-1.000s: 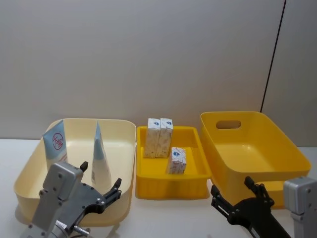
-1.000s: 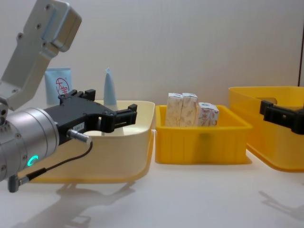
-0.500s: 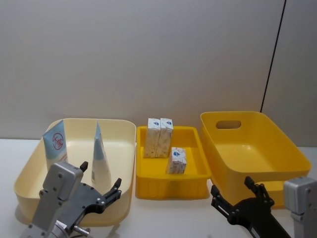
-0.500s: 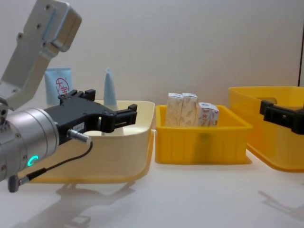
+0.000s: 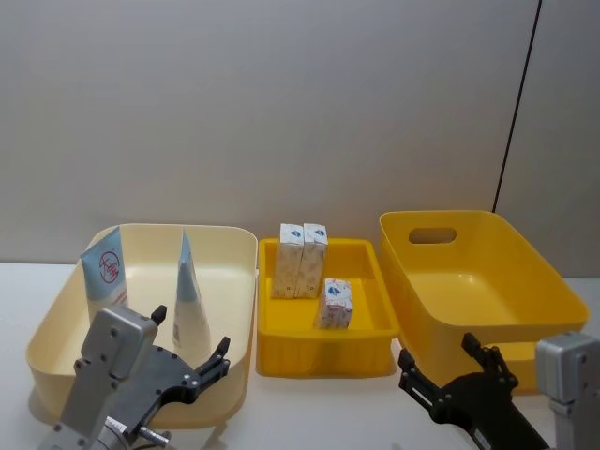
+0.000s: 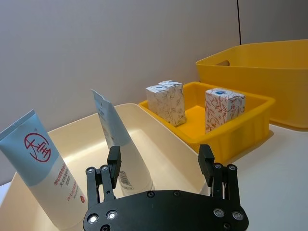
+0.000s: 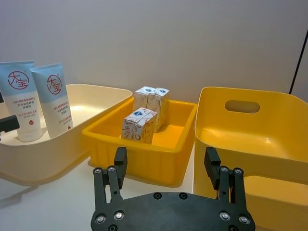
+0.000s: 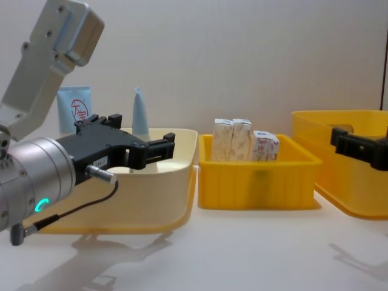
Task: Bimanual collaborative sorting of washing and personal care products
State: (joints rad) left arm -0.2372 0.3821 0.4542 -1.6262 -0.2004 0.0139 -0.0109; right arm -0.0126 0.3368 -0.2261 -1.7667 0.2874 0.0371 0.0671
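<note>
Two grippers nearest, both spread wide, empty, likely readied for grasp. Left gripper hovers before cream tub, right gripper before large yellow tub. Farther: two tubes stand upright in cream tub, easy side pinch. Three cartons stand in middle yellow tray, kinds apart.

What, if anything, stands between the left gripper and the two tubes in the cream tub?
Nothing visible does. The left gripper, open, hangs at the near side of the cream tub, about rim height; only bare tub interior lies between it and the edge-on tube, with the logo-facing tube beside it.
</note>
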